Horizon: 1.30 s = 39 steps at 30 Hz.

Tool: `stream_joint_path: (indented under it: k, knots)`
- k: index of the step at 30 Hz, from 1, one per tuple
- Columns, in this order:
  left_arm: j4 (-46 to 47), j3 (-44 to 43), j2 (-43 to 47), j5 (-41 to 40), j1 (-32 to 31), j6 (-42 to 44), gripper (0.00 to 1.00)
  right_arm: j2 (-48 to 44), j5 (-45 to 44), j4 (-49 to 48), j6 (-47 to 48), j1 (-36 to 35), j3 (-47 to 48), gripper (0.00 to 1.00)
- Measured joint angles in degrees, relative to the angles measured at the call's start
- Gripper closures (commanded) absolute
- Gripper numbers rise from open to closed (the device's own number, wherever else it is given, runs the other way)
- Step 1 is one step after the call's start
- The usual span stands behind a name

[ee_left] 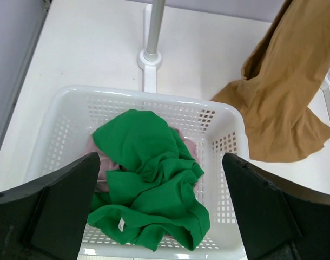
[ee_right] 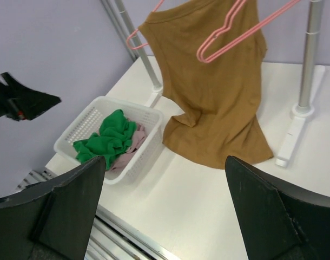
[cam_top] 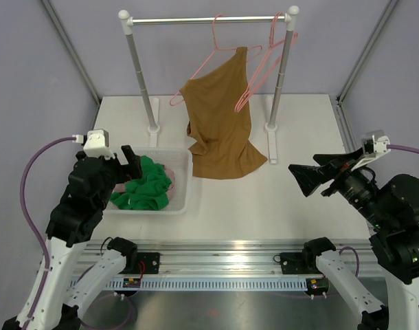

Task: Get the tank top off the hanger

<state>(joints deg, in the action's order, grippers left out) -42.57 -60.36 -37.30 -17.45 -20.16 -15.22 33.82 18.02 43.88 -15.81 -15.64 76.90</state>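
Observation:
A brown tank top (cam_top: pixel 220 130) hangs on a pink hanger (cam_top: pixel 196 69) from the rack rail (cam_top: pixel 196 20). Its hem lies crumpled on the white table. It also shows in the left wrist view (ee_left: pixel 284 92) and the right wrist view (ee_right: pixel 213 92). A second pink hanger (cam_top: pixel 264 65), bare, hangs by the right post, in front of the top. My left gripper (cam_top: pixel 130 161) (ee_left: pixel 160 160) is open and empty above the white basket. My right gripper (cam_top: pixel 302 179) (ee_right: pixel 166 162) is open and empty, to the right of the top and apart from it.
A white perforated basket (cam_top: pixel 154 149) (ee_left: pixel 143 93) (ee_right: pixel 108 101) left of the top holds a green garment (cam_top: pixel 146 184) (ee_left: pixel 149 179) over a pink one (ee_left: pixel 97 157). The rack's posts (cam_top: pixel 141 75) (cam_top: pixel 281 75) stand on white feet at the back. Grey walls enclose the table.

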Motion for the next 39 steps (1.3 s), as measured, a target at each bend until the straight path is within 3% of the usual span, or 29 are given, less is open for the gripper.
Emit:
stream_joint_path:
  k: [7, 16, 24, 31, 39]
  knots:
    - [0.0, 1.6, 4.9, -3.74, 0.11, -0.02, 0.01, -0.57, -5.07, 2.73, 0.96, 0.0, 0.24, 0.0]
    - [-0.92, 3.93, 8.57, -1.36, 0.11, -0.87, 0.01, 2.56, 4.0, -6.71, -8.33, 0.0, -0.76, 0.0]
    - [0.0, 11.02, 13.51, 2.64, 0.17, -2.38, 0.01, 25.42, 8.11, -18.4, -18.97, -1.25, 7.91, 0.06]
    - [0.85, 11.02, 12.33, 4.74, 0.39, -2.36, 0.01, 47.15, -4.44, -18.73, -19.5, -13.53, 24.94, 0.14]
    - [1.18, 11.26, 10.56, 7.43, 0.39, -2.32, 0.01, 64.5, -22.1, -17.86, -15.78, -19.06, 42.45, 0.17]
